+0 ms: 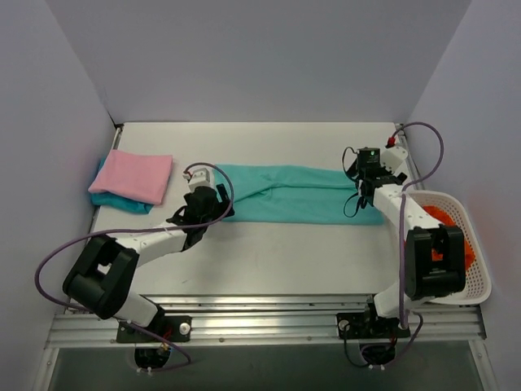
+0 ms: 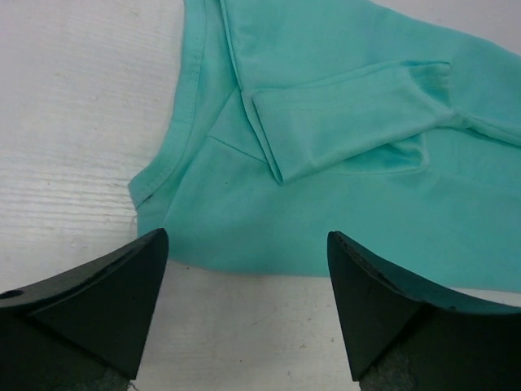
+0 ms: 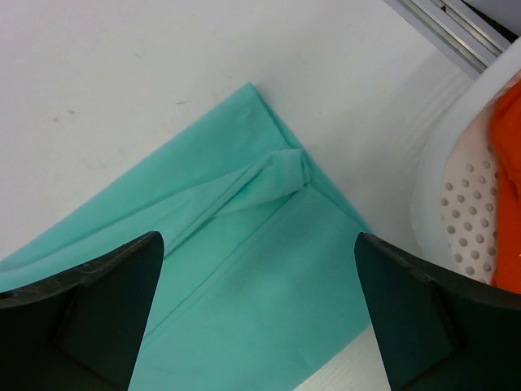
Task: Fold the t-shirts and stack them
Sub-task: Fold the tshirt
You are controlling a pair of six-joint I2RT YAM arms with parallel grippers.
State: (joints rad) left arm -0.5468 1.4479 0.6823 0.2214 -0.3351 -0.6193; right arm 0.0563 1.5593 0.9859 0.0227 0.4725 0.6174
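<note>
Counter is white and matte, boxed in by plain pale walls on three sides. Aluminium rail runs along the near edge, where both arm bases bolt on.

Mint-teal t-shirt lies flat across the middle of the counter as a long band folded lengthwise, with a sleeve tucked over the body near the collar end. Pink t-shirt, folded square, sits at far left on top of the darker turquoise t-shirt, which shows only at its lower and left edges.

White perforated basket sits at the counter's right edge beside the right arm. Orange cloth lies inside it, probably another garment but too bunched to tell. Purple cables loop off both arms. The right arm covers part of the basket in the top view.

Left hand hovers over the collar end of the mint-teal t-shirt, fingers spread wide, grasping nothing. Right hand hovers over the opposite corner, also spread wide with nothing held. A small pinched ridge of fabric stands at that corner.
</note>
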